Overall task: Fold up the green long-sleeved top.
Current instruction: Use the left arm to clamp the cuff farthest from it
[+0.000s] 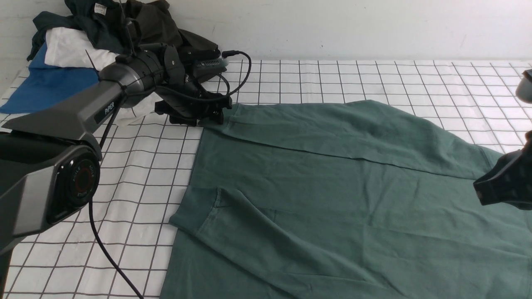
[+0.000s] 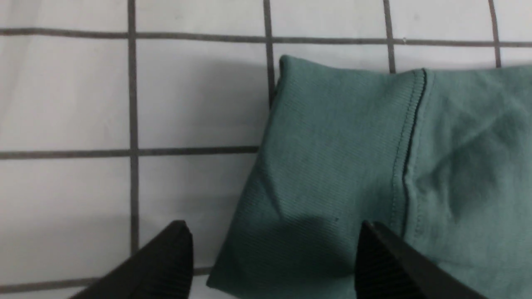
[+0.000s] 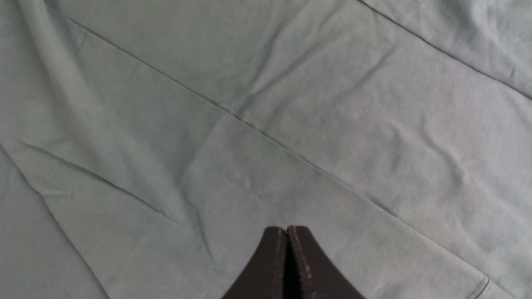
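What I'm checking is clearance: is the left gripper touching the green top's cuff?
Cannot tell. The left wrist view shows the left gripper open over the green top's cuff, but neither contact nor gap plainly.

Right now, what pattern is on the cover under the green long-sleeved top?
The table cover is white with thin dark grid lines, clearest in the front view.

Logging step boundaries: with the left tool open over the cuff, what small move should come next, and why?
Probably close the left tool on the cuff again. Its jaws stand wide open, the cuff lies flat on the gridded cloth, and that sleeve already lies across the green long-sleeved top, so this fold looks nearly placed.
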`<action>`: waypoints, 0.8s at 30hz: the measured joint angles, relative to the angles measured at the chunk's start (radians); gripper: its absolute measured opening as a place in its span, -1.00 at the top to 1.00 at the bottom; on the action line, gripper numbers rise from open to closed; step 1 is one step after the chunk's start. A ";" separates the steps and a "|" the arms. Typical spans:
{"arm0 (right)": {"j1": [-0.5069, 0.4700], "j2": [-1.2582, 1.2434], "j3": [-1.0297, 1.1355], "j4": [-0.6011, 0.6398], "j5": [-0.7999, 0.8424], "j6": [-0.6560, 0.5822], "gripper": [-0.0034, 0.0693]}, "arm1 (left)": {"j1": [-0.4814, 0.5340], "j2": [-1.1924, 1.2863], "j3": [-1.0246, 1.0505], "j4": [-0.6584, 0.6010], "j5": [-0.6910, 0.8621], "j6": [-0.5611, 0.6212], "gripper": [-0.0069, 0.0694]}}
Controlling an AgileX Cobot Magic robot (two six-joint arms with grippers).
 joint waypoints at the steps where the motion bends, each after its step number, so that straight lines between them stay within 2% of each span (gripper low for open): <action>1: 0.000 0.000 0.000 0.000 0.000 0.000 0.95 | 0.001 0.001 0.000 -0.009 -0.006 0.000 -0.45; 3: 0.000 0.000 0.000 0.000 0.000 0.000 0.95 | 0.002 0.002 0.000 -0.014 -0.007 0.000 -0.40; 7: 0.000 0.000 0.000 0.000 0.000 0.000 0.95 | 0.005 0.005 0.000 -0.016 -0.009 0.002 -0.10; 11: 0.000 0.000 0.000 0.000 0.000 0.000 0.95 | 0.005 0.005 0.000 -0.020 -0.003 0.010 0.36; 15: 0.000 0.000 0.000 0.000 0.000 0.000 0.95 | 0.005 -0.005 0.000 -0.013 0.006 0.011 0.62; 19: 0.000 0.000 0.000 0.000 0.000 0.000 0.95 | 0.004 -0.040 0.000 0.003 0.021 0.030 0.72; 24: 0.000 0.000 0.000 0.000 0.000 0.000 0.95 | 0.004 -0.067 0.000 0.007 0.050 0.056 0.72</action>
